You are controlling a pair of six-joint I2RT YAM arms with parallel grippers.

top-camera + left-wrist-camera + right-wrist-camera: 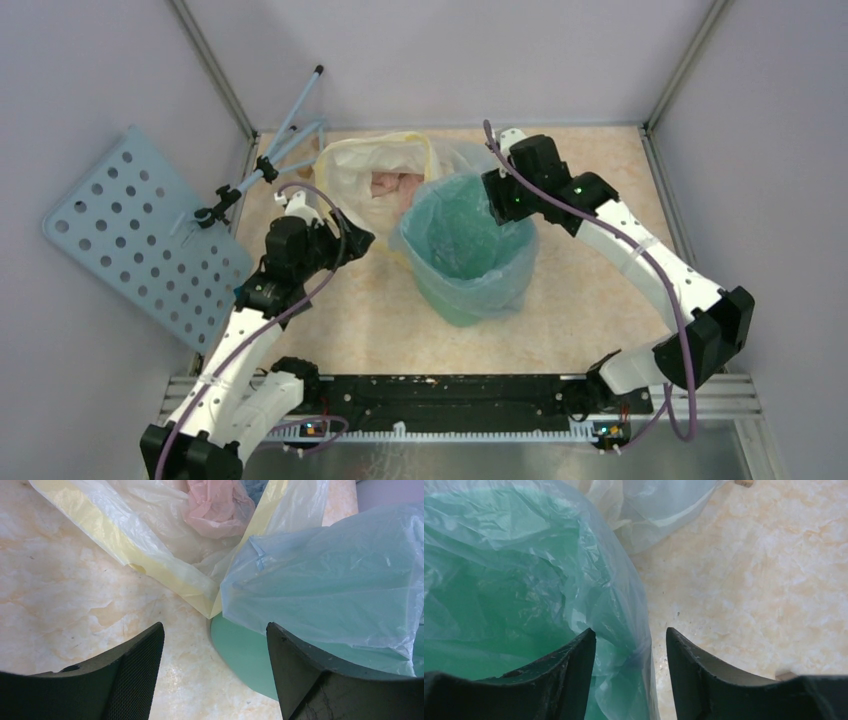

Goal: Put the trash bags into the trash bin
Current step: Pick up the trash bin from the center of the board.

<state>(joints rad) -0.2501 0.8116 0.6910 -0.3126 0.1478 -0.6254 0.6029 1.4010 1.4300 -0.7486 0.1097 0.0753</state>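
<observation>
Finding: the pale-blue trash bag (462, 235) lines the mint-green trash bin (240, 652) at frame centre, its film folded over the rim. The right gripper (630, 631) has its jaws parted astride the bag's upper-right rim, not pinching it. The left gripper (358, 243) is released and empty, just left of the bin.

The mint-green rounded-square plastic bin (462, 312) stands mid-table, its mouth lined by the thin, crinkly pale-blue see-through plastic bag (465, 235) and reachable from above. A whitish plastic bag with a yellow rim (355, 175) presses against the bin's far-left side and blocks that approach. The left hand (362, 240), jaws apart, fills the gap left of the bin. The right hand (497, 196) straddles the bin's far-right rim with bag film between its spread fingers. Near the bin's front, the marbled beige table (380, 320) offers room. Well left of the bin, a pale-blue perforated board (125, 235) and thin blue rods (295, 120) crowd the wall.
</observation>
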